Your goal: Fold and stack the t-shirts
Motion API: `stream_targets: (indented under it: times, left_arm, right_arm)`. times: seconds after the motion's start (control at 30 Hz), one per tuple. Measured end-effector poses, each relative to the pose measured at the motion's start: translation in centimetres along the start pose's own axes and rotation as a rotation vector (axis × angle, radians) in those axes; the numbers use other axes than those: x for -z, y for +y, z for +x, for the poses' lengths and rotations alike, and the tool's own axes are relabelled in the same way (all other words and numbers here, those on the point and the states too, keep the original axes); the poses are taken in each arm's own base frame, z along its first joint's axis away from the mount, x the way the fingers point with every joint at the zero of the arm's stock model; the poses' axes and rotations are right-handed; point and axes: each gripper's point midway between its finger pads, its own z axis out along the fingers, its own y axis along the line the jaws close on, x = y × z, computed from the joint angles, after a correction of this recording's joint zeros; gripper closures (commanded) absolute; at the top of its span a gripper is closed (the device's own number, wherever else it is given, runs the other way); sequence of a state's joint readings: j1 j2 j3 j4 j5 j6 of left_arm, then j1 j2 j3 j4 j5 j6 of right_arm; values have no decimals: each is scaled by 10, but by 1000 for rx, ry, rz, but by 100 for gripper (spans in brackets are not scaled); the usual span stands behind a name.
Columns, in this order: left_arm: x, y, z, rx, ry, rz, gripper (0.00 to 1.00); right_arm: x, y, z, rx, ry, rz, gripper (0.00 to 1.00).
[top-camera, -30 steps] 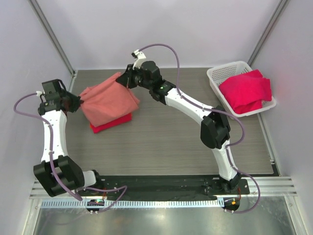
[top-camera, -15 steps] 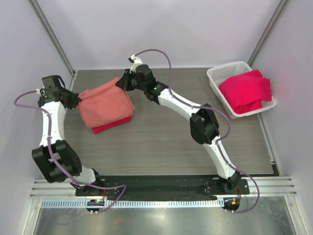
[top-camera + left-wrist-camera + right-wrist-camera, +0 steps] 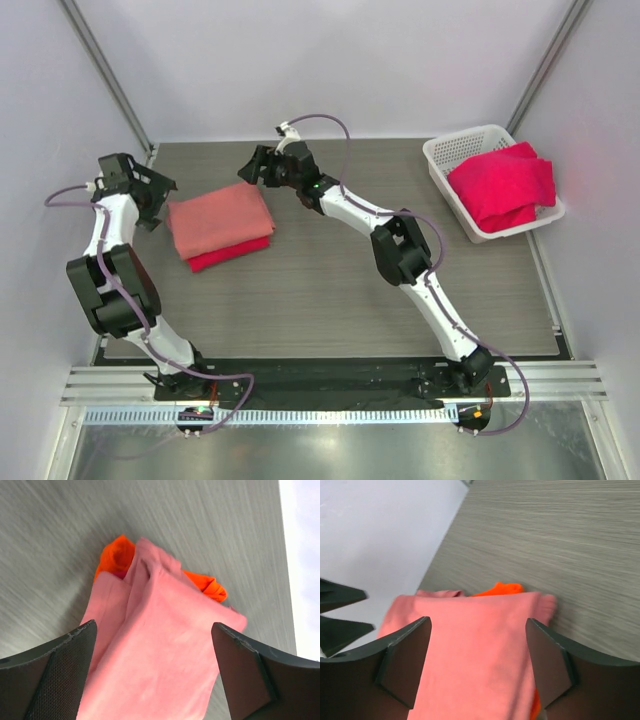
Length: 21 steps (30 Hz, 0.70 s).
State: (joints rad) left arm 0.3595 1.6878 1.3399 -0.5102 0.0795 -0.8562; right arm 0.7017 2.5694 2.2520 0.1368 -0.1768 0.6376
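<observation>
A folded salmon-pink t-shirt point(image 3: 218, 220) lies flat on a folded crimson-red t-shirt point(image 3: 235, 254) at the table's back left. My left gripper point(image 3: 157, 205) is open just off the stack's left edge. My right gripper point(image 3: 251, 172) is open at the stack's far right corner. In the left wrist view the pink t-shirt point(image 3: 165, 645) lies below my left gripper point(image 3: 152, 630), clear of both fingers, with the red t-shirt point(image 3: 117, 555) peeking out beyond. In the right wrist view my right gripper point(image 3: 477, 625) also hangs wide over the pink t-shirt point(image 3: 470, 655).
A white mesh basket point(image 3: 440, 155) at the back right holds another crimson-red t-shirt point(image 3: 503, 185). Grey walls close in the table on the left, back and right. The left gripper's fingers point(image 3: 342, 622) show at the left of the right wrist view.
Both grippers have let go of the pink t-shirt and opened. The shirt has dropped flat onto the red one, and both grippers have drawn back from it.
</observation>
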Motion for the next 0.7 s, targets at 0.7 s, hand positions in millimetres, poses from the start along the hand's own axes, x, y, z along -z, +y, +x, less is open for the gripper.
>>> stream_targets:
  times: [0.7]
  left_arm:
    - [94,-102,71,-236,-120,304,6]
  right_arm:
    - [160,1,-90,57,-122,121,31]
